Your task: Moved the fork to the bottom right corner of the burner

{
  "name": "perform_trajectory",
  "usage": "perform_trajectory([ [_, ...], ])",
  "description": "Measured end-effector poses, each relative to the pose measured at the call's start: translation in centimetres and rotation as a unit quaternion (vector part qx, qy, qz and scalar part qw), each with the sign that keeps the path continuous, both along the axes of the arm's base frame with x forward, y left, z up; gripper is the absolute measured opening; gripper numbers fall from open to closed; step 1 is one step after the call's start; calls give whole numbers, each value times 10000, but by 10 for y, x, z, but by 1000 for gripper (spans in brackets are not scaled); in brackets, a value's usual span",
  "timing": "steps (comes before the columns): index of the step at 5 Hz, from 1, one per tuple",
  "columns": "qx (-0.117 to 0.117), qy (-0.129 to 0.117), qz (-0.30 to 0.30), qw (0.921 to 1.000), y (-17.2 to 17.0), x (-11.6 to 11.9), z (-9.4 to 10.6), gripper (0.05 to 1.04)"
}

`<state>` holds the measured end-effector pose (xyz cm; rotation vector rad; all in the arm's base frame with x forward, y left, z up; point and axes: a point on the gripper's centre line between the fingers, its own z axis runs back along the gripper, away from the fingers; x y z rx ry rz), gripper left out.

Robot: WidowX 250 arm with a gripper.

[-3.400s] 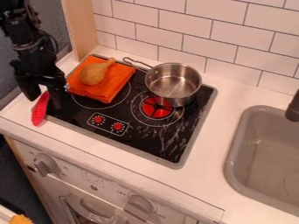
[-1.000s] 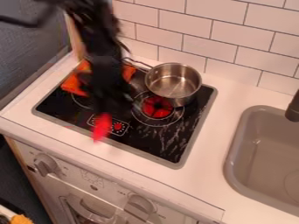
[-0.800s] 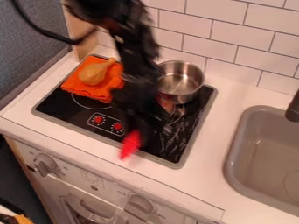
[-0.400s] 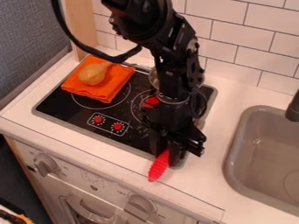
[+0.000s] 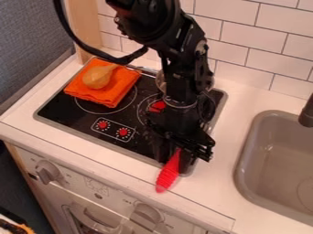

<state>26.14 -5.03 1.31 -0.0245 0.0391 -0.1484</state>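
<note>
Red, with a ribbed handle, the fork (image 5: 167, 177) is at the near right corner of the cooktop (image 5: 137, 154), its handle end out over the white counter (image 5: 211, 201) and its upper part up under the black gripper (image 5: 175, 163). Whether the claw grasps the fork or has let it go, I cannot tell. The step in hand looks to be the placing, carriage to the corner being all but done. The next move calls for making sure the fork is freed and settled, ideally a little farther onto the glass, then lifting straight up so the handle isn't dragged off the edge.

Counted: one fork; one metal pot (image 5: 161, 81), mostly behind the arm; one orange cloth (image 5: 113, 97) at the far left, with one wooden spoon (image 5: 96, 77) on it; two red cooktop dials (image 5: 123, 132); two grey oven knobs (image 5: 47, 172); one sink (image 5: 278, 160) at right; one dark faucet (image 5: 307, 114).
</note>
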Motion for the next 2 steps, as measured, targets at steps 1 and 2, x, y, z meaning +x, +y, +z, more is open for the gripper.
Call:
perform_trajectory([
  [1,71,-251,33,9997,3,4,14,995],
  [2,86,-457,4,9989,5,4,27,1007],
])
